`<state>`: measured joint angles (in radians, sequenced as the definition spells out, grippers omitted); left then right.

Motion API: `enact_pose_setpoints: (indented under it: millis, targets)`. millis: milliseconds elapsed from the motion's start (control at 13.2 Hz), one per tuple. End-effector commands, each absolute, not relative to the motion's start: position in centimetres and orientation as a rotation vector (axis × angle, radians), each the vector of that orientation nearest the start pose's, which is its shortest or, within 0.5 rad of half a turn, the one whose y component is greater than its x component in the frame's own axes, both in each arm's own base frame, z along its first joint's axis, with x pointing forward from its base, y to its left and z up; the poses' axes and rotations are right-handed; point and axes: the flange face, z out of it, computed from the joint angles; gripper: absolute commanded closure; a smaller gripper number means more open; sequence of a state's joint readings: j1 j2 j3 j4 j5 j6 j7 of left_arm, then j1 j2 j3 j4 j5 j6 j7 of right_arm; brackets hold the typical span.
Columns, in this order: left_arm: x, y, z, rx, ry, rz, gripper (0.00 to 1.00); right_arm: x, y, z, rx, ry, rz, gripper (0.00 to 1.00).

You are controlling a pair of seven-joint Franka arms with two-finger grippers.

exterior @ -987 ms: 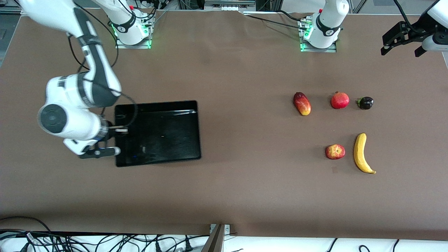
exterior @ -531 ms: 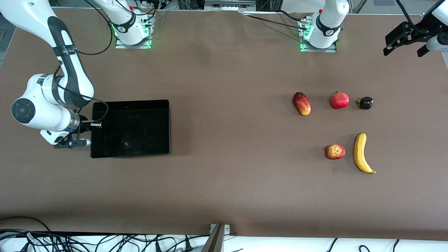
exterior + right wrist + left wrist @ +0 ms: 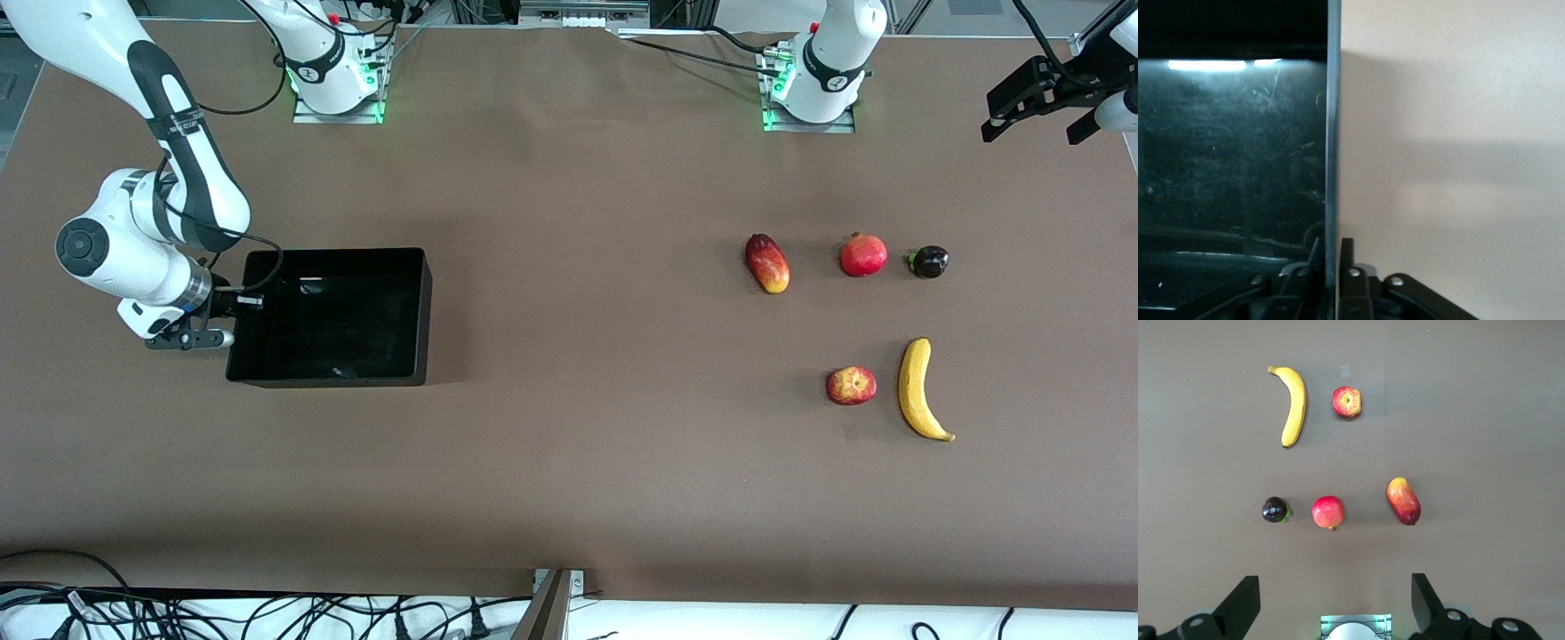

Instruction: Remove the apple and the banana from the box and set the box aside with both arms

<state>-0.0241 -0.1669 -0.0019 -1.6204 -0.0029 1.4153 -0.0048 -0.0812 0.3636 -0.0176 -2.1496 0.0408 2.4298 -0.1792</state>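
The black box (image 3: 423, 311) sits toward the right arm's end of the table. My right gripper (image 3: 252, 302) is at the box's end wall, one finger inside and one outside, shut on the thin wall (image 3: 1332, 133). The box's glossy floor (image 3: 1231, 153) fills half of the right wrist view. The apple (image 3: 852, 386) and the banana (image 3: 921, 389) lie side by side toward the left arm's end, also in the left wrist view as the apple (image 3: 1347, 401) and the banana (image 3: 1293, 405). My left gripper (image 3: 1036, 132) hangs open high over the table's corner by the left arm's base, holding nothing (image 3: 1333, 587).
A red-yellow mango-like fruit (image 3: 767, 263), a red pomegranate (image 3: 863, 255) and a small dark fruit (image 3: 928, 261) lie in a row farther from the front camera than the apple and banana. Bare brown table spans between the box and the fruits.
The right arm has carried the box toward its own end of the table, then slightly farther from the front camera. The left gripper has drifted a little outward.
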Motion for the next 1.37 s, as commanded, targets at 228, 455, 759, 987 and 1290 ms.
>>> enact_pose_setpoints:
  millis: [228, 455, 759, 987, 1290]
  targets:
    - [48.4, -1.3, 67.9, -3.161, 0.029, 0.049, 0.00, 59.8, -4.8, 32.8, -3.073, -0.103, 0.141, 0.00]
    - [48.4, -1.4, 67.9, -3.161, 0.029, 0.051, 0.00, 61.5, -4.2, 41.7, -3.084, -0.149, 0.058, 0.00]
    - [48.3, -1.3, 68.0, -3.163, 0.029, 0.049, 0.00, 58.6, -2.7, 53.7, -3.101, -0.135, 0.066, 0.00]
    - [48.4, -1.3, 67.9, -3.163, 0.029, 0.052, 0.00, 54.0, -0.2, 59.5, -3.125, -0.080, 0.098, 0.00]
    - [48.4, -1.1, 68.0, -3.164, 0.029, 0.049, 0.00, 53.9, 0.0, 59.8, -3.134, -0.081, 0.098, 0.00]
